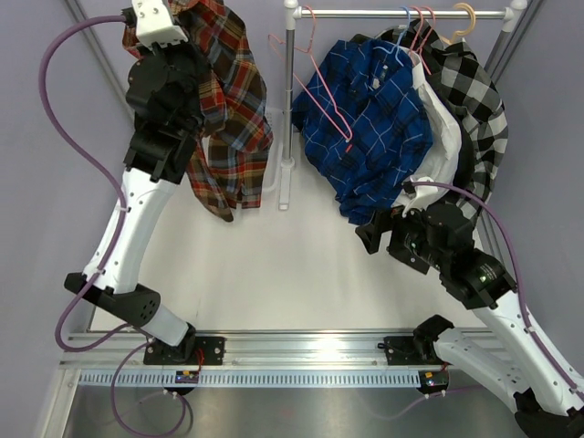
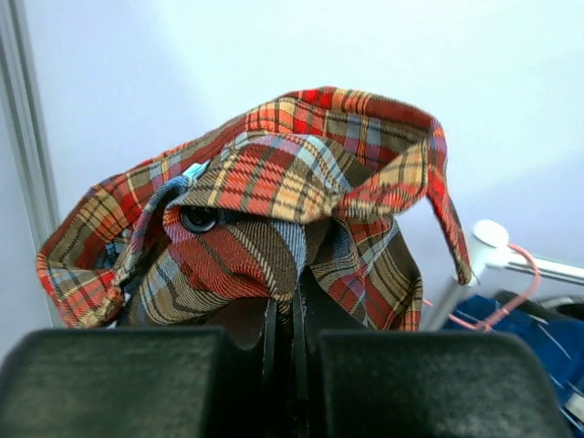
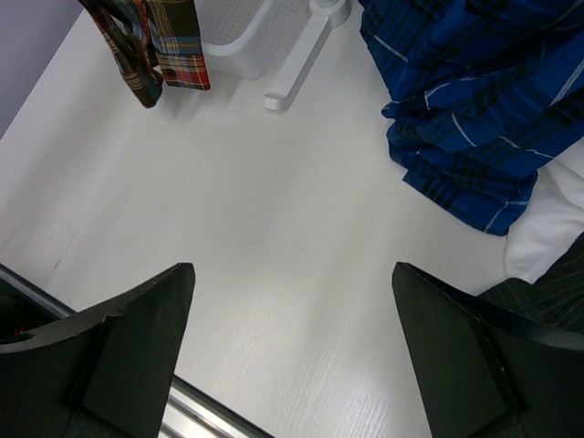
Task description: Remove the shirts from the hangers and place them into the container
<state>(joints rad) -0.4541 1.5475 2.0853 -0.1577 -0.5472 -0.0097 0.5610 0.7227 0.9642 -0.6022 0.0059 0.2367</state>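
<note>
My left gripper [image 2: 294, 306] is raised at the far left and shut on a bunched fold of the red-orange-navy plaid shirt [image 1: 228, 109], which hangs from it free of any hanger. Behind the shirt's lower part shows the rim of the white container [image 1: 267, 169], also seen as the container [image 3: 235, 36] with the plaid hem [image 3: 155, 46] dangling in front. An empty pink hanger [image 1: 319, 82] hangs beside the rack's left pole. The royal blue shirt [image 1: 374, 137] hangs on the rail. My right gripper [image 1: 372, 234] stands open and empty just below the blue shirt's hem [image 3: 474, 119].
A white rack [image 1: 401, 14] crosses the back, its left pole [image 1: 290, 55] standing on a foot [image 1: 284, 187]. On it also hang a white shirt [image 1: 444, 146] and a black-and-white checked shirt [image 1: 476, 91], on pink and tan hangers [image 1: 412, 26]. Bare white table [image 1: 292, 265] lies between the arms.
</note>
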